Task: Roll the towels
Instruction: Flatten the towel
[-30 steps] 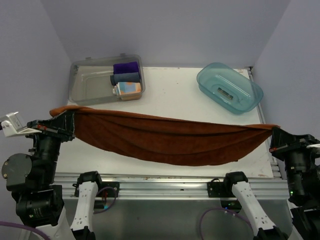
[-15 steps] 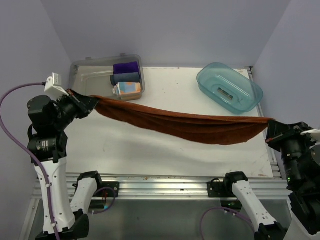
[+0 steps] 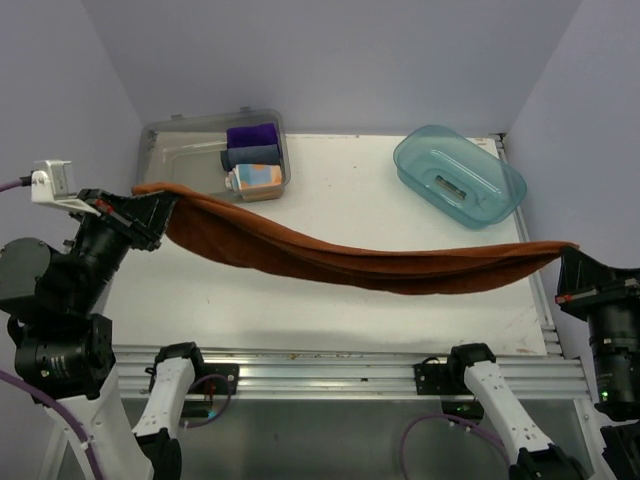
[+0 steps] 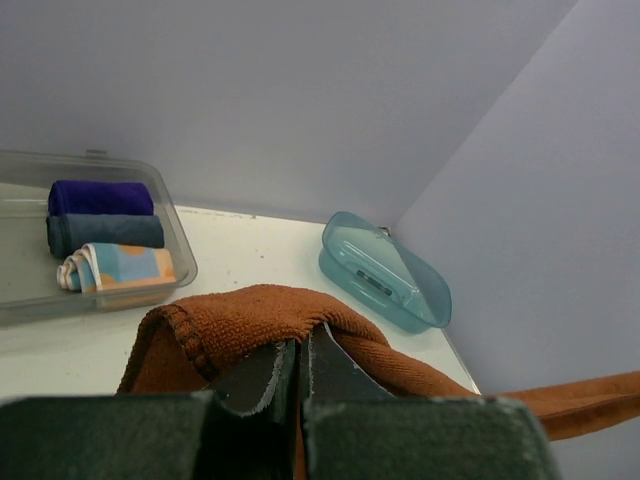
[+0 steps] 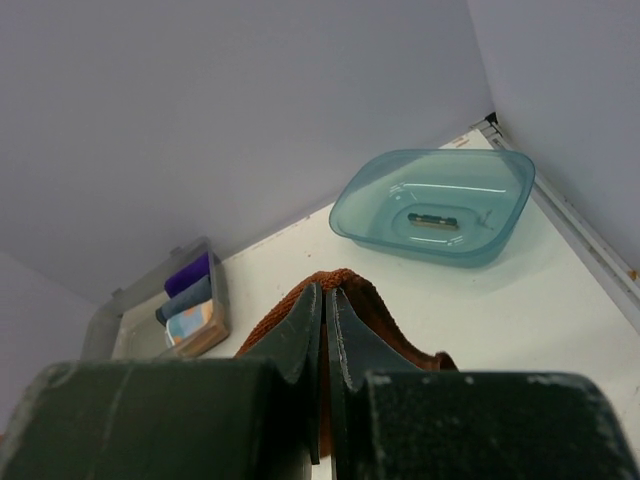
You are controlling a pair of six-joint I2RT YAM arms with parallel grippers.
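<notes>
A rust-brown terry towel [image 3: 360,262] hangs stretched across the table between both arms, sagging toward the middle. My left gripper [image 3: 152,203] is shut on its left corner [image 4: 250,312], the jaws pinched tight on the cloth. My right gripper [image 3: 562,262] is shut on the right corner [image 5: 345,283] at the table's right edge. The patterned pale blue, orange and white towel [image 3: 255,177] lies rolled in the clear bin, also seen as a roll [image 4: 118,268] from the left wrist.
A clear plastic bin [image 3: 180,165] at the back left holds a purple roll [image 3: 251,134] and a grey-blue roll [image 3: 250,155]. A teal tub [image 3: 458,176] stands at the back right. The metal rail [image 3: 330,365] runs along the near edge.
The towel went from hanging broad and low near the front to a narrower band. The left gripper swung back toward the bin, then came a little nearer; the right gripper shifted outward to the right.
</notes>
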